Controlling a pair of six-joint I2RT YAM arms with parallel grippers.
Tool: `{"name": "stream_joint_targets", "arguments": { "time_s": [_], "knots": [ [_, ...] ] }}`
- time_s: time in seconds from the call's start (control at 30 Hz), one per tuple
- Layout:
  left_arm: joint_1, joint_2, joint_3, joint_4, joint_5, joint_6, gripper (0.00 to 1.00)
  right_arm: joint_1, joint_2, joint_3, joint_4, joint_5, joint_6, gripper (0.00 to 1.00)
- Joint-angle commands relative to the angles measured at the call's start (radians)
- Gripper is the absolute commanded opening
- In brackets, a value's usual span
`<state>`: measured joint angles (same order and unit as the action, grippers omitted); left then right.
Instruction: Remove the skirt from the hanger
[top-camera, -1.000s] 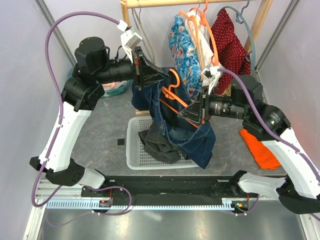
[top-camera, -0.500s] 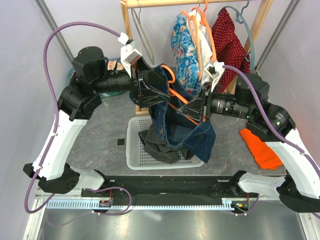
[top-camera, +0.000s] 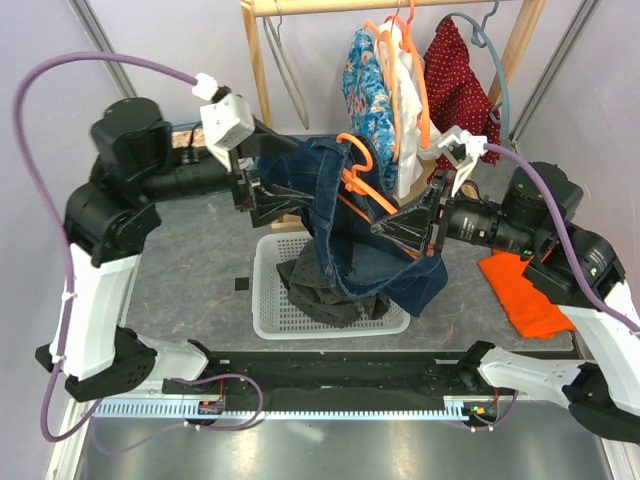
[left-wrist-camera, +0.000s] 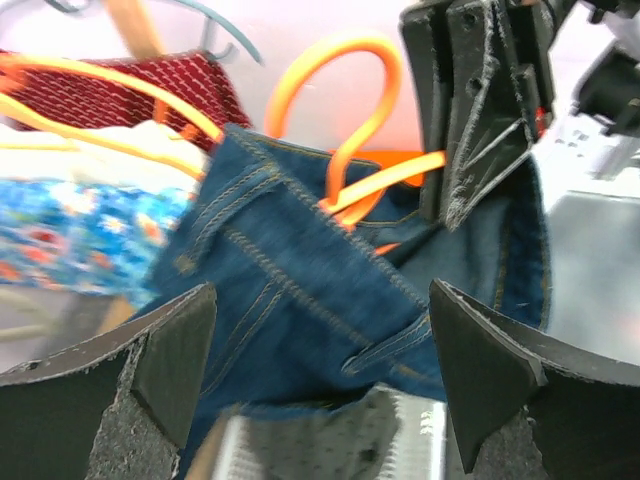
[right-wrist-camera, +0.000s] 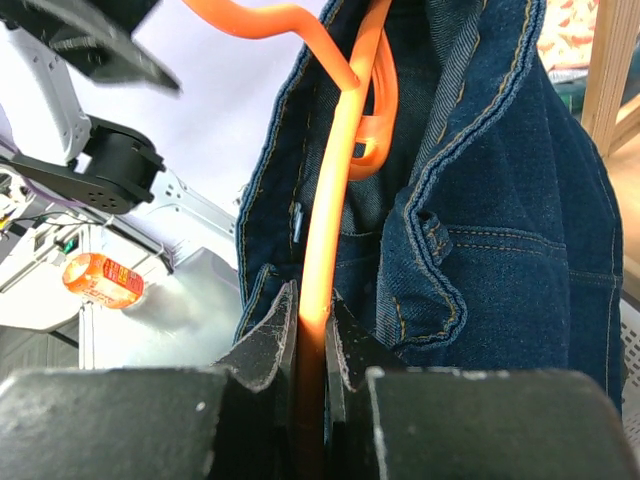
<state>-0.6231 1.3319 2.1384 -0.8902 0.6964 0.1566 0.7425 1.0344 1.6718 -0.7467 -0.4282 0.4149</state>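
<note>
So the left claw (top-camera: 266, 200) had backed off to the left since a moment ago and was wide open, holding nothing, skirt (top-camera: 372, 255) just in front of it. Right claw (top-camera: 402, 228) was clamped on the hanger (top-camera: 352, 172). Skirt was still draped on that hanger, up in the air over the basket (top-camera: 262, 300). Guessing the left needed a fresh grab at the waistband.

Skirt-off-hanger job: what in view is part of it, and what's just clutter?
In the job: denim skirt, orange hanger, right gripper shut on the hanger, left gripper open.

Lying about: white basket, dark cloth in it, orange cloth, hanging clothes, wooden rack.
</note>
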Motion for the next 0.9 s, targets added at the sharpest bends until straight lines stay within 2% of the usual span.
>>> {"name": "stream_joint_targets", "arguments": {
  "time_s": [0.0,0.13,0.17,0.23,0.33,0.5,0.63,0.8,0.83,0.87],
  "knots": [
    [0.002,-0.019,0.113,-0.105,-0.162,0.173,0.94,0.006,-0.042,0.037,0.142,0.002,-0.024,0.00],
    [0.003,-0.020,0.170,-0.125,-0.299,0.268,0.95,0.006,-0.045,0.040,0.141,-0.007,-0.024,0.00],
    [0.003,-0.022,0.163,-0.122,-0.357,0.285,0.95,0.006,-0.045,0.043,0.139,-0.014,-0.016,0.00],
    [0.010,-0.026,0.108,-0.092,-0.374,0.328,0.98,0.006,-0.046,0.043,0.147,-0.030,-0.008,0.00],
    [0.022,-0.019,0.034,-0.089,-0.295,0.431,1.00,0.006,-0.050,0.046,0.161,-0.059,0.005,0.00],
    [0.043,0.023,0.014,-0.107,-0.132,0.572,1.00,0.006,-0.050,0.060,0.145,-0.095,0.016,0.00],
    [0.045,0.070,0.047,-0.131,-0.025,0.587,1.00,0.006,-0.048,0.059,0.133,-0.109,0.013,0.00],
    [0.045,0.099,0.061,-0.154,0.044,0.603,0.99,0.006,-0.031,0.062,0.127,-0.124,0.010,0.00],
    [0.046,0.104,0.060,-0.151,0.046,0.601,0.97,0.006,-0.030,0.060,0.129,-0.126,0.010,0.00],
    [0.046,0.108,0.057,-0.147,0.048,0.601,0.84,0.006,-0.025,0.059,0.132,-0.127,0.009,0.00]
  ]
}}
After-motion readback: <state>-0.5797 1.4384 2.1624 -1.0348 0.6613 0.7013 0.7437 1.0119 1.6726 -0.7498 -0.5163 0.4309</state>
